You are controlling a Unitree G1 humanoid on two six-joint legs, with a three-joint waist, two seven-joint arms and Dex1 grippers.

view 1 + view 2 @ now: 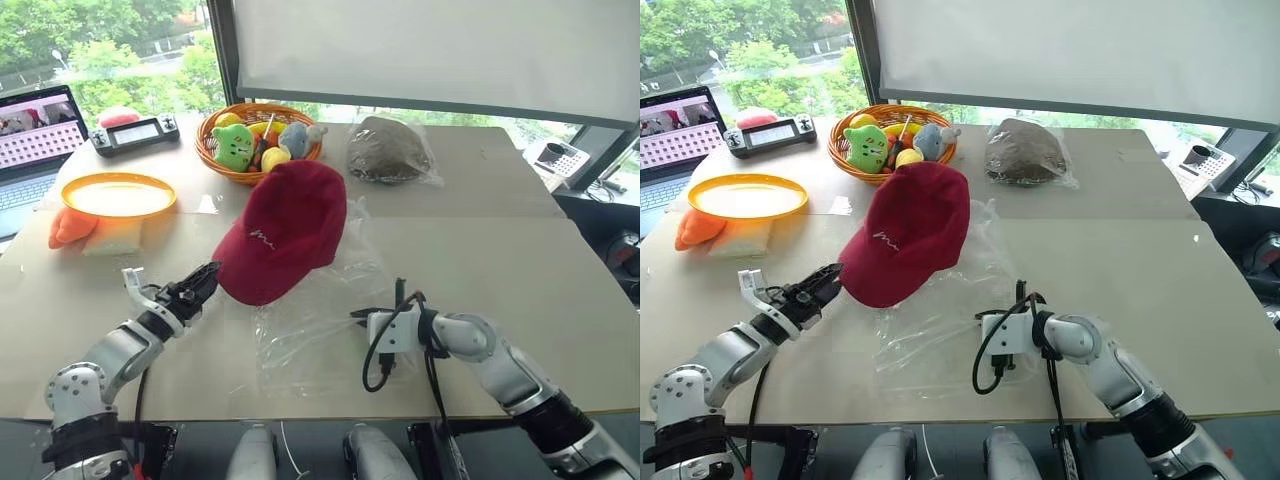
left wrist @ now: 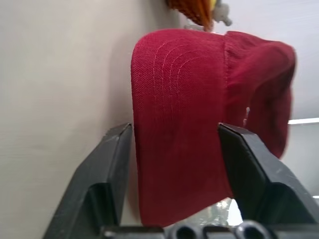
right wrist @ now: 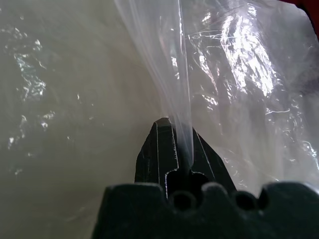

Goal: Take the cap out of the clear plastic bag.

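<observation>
The dark red cap [image 1: 285,230] lies on the table, its crown toward the basket and its brim toward my left arm. My left gripper [image 1: 205,280] is open, level, at the brim's edge; in the left wrist view the brim [image 2: 179,149] sits between the two spread fingers [image 2: 107,174]. The clear plastic bag [image 1: 320,320] lies crumpled and flat on the table, beside and partly under the cap. My right gripper [image 1: 360,316] is shut on a fold of the bag [image 3: 177,89], which rises taut from the pinched fingertips [image 3: 159,144].
At the back stand a wicker basket [image 1: 208,150] of plush toys, a brown lump in its own small bag [image 1: 388,150], a yellow plate [image 1: 118,192], a handheld controller [image 1: 135,132] and a laptop [image 1: 35,130]. An orange item [image 1: 70,228] lies by the plate.
</observation>
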